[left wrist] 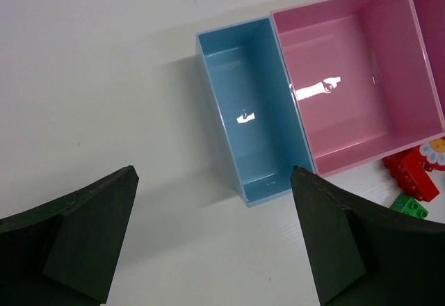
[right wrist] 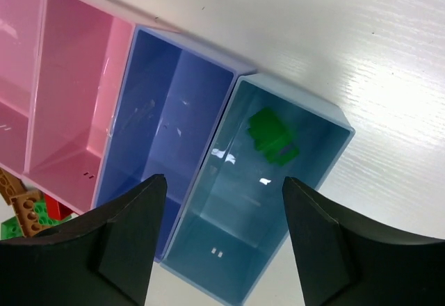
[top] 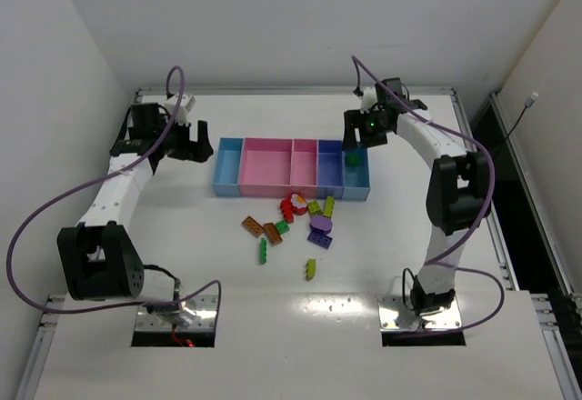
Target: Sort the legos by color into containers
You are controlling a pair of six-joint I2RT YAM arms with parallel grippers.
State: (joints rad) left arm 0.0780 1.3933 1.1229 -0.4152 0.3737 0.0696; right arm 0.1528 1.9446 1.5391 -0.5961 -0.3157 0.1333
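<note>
The containers (top: 264,159) are a row of joined bins: light blue at the ends, pink in the middle, one blue-violet. A green lego (top: 352,157) lies in the right light blue bin (right wrist: 229,257); it also shows in the right wrist view (right wrist: 272,135). My right gripper (top: 362,135) hovers open and empty over that bin (right wrist: 224,179). My left gripper (top: 191,141) is open and empty beside the left light blue bin (left wrist: 250,111), which holds nothing; in its wrist view (left wrist: 214,174) it is over bare table.
Loose legos lie in front of the bins: red (top: 293,207), orange (top: 252,226), green (top: 262,253), yellow-green (top: 310,268), purple (top: 320,225). The blue-violet bin (right wrist: 167,118) and the pink bins (left wrist: 354,76) hold nothing. Walls stand close on both sides.
</note>
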